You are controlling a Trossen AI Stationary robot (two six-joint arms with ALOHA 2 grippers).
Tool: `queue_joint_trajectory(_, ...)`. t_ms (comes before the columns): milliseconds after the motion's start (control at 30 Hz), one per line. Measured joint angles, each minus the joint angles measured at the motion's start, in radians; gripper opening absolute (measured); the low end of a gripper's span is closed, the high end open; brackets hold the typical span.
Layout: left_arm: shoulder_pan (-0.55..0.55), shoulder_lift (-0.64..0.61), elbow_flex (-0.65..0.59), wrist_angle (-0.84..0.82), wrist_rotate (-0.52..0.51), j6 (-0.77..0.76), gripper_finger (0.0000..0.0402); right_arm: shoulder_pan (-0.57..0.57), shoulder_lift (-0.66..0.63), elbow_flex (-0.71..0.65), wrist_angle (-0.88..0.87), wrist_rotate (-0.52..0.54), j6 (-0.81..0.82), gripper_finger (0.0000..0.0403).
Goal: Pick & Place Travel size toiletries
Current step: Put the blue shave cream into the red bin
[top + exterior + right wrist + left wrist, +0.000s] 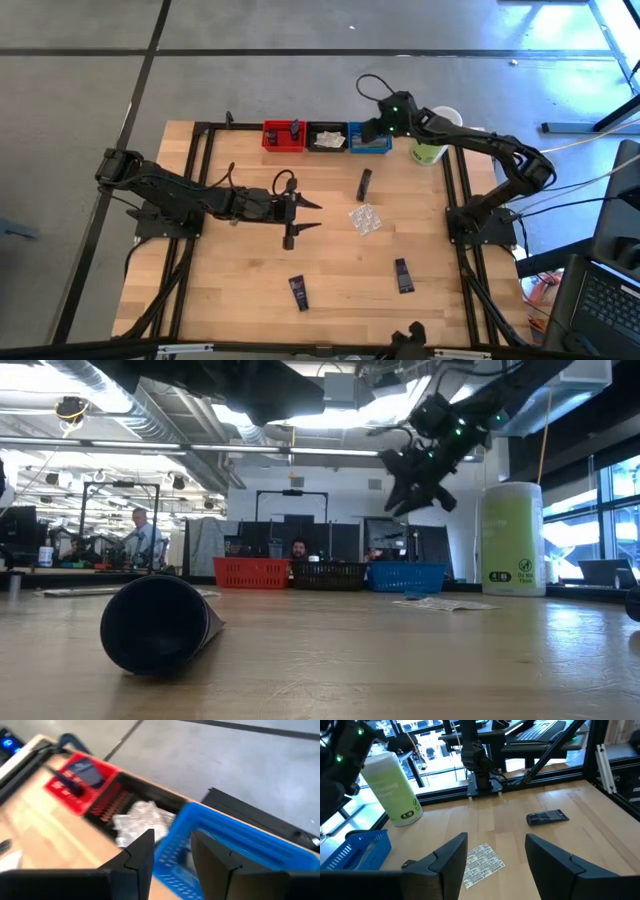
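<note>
Wooden table (240, 270); right gripper (372, 132) above blue bin (370, 145), perhaps empty-jawed.

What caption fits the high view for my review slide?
Right gripper hovers over the blue bin; left gripper, fingers open, waits mid-table near a clear packet and scattered navy tubes.

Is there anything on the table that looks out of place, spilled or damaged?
Nothing looks spilled or damaged. Four toiletries lie loose on the wood, outside the bins: a clear packet, a dark tube beside it, and two navy tubes nearer the front edge. They lie scattered at different angles.
</note>
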Motion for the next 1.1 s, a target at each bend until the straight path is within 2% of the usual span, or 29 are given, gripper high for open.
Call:
queue_joint_trajectory(200,-0.003,0.0,0.0,0.0,-0.001,0.0,0.0196,0.102,0.0,0.1,-0.12,0.003,-0.037,0.0086)
queue_joint_trajectory(433,-0.003,0.0,0.0,0.0,-0.001,0.0,0.0196,0.271,-0.001,0.189,-0.29,0.117,-0.031,0.0009)
queue_joint_trajectory(667,-0.003,0.0,0.0,0.0,-0.001,0.0,0.0196,0.393,-0.001,0.258,-0.39,0.191,0.014,0.0026)
queue_joint_trajectory(933,-0.004,0.0,0.0,0.0,-0.001,0.0,0.0196,0.509,-0.031,0.288,-0.542,0.201,0.056,0.0005)
queue_joint_trajectory(1100,-0.003,0.0,0.0,0.0,-0.001,-0.008,0.0196,0.603,-0.065,0.287,-0.695,0.271,0.127,0.001)
